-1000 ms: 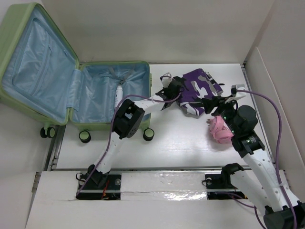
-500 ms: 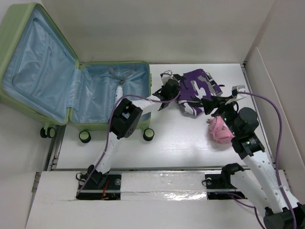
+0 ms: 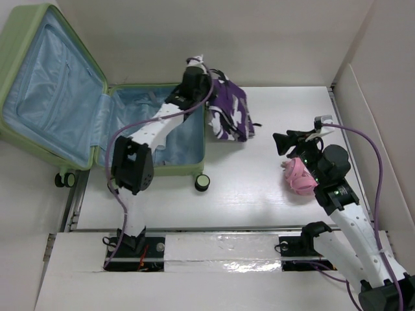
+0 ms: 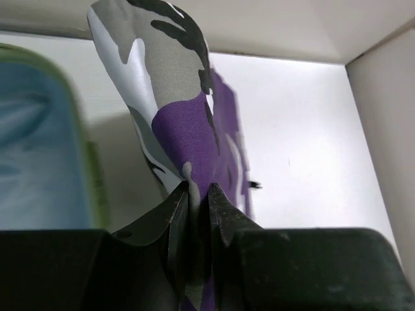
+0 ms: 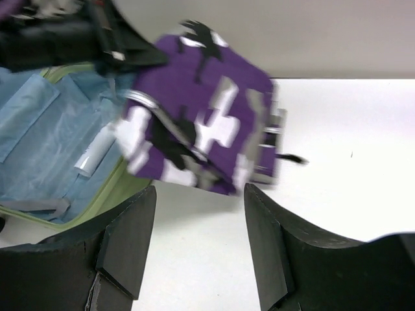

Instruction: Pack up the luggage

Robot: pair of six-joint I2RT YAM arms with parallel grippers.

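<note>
Our left pincer (image 4: 198,194) is pinching the purple camo cloth (image 3: 228,113), which hangs from it above the surface (image 3: 259,188). The open luggage (image 3: 45,91) lies just left of and below that pincer. Our right pincer (image 5: 200,194) is spread, well off to the right.

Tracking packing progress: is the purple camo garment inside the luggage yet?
Not yet. The left gripper holds the garment aloft beside the luggage's right wall, outside it.
</note>
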